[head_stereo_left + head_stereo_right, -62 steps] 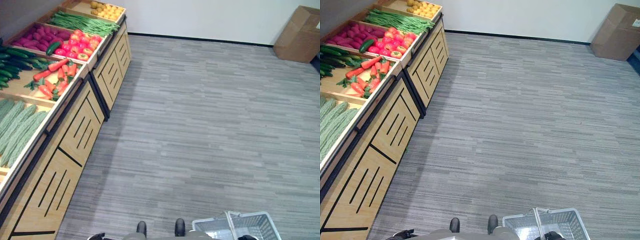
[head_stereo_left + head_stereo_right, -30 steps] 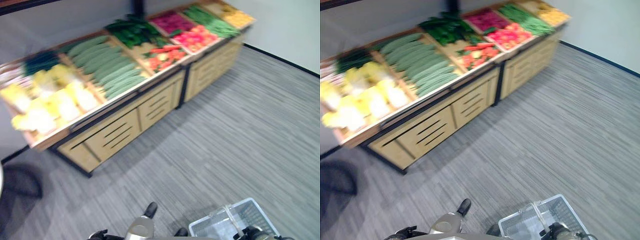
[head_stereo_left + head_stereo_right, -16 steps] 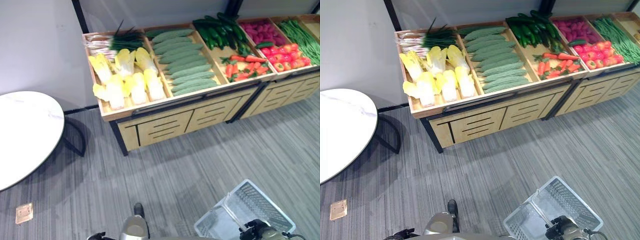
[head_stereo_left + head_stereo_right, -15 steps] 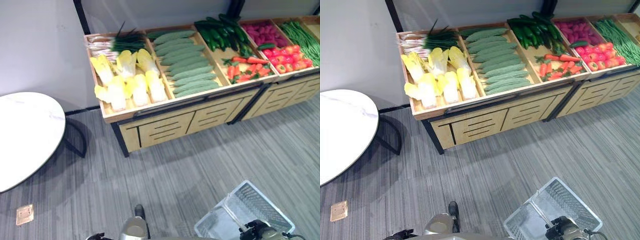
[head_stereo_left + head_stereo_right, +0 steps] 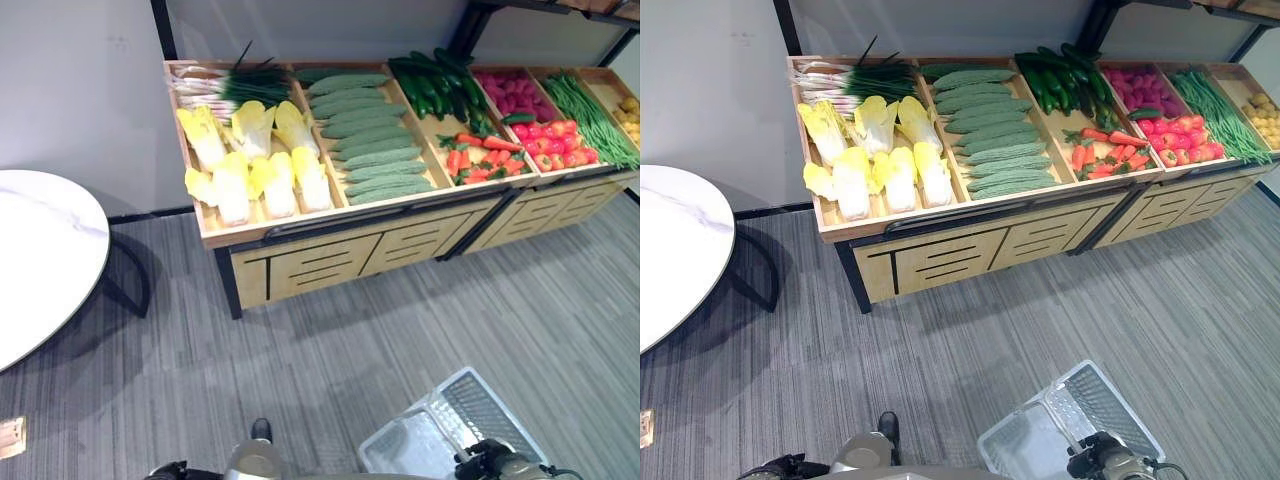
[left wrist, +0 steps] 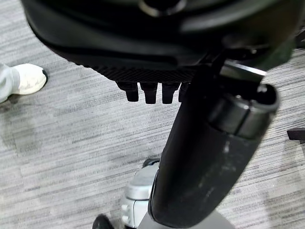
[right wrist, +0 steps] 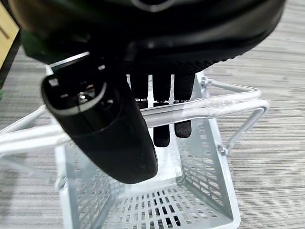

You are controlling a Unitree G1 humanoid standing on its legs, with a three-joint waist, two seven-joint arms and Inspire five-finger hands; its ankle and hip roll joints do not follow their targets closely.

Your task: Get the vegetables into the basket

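A long wooden produce stand runs across the upper half of the left eye view, its bins tilted toward the camera. From left to right they hold green onions above yellow napa cabbages, then bitter gourds, dark cucumbers above carrots, purple sweet potatoes above red tomatoes, long green beans, and yellow round produce at the far right. A white round surface stands at the left edge of the frame.

The grey plastic basket sits at the lower right of the frame, well apart from the stand and with nothing in it. In the right wrist view the right hand hangs it by its plastic handle, the fingers hooked over the bar with the thumb beside it.

In the left wrist view the left hand hangs over the grey striped floor, fingers open and grasping nothing. A person's white shoe shows at that view's left edge.
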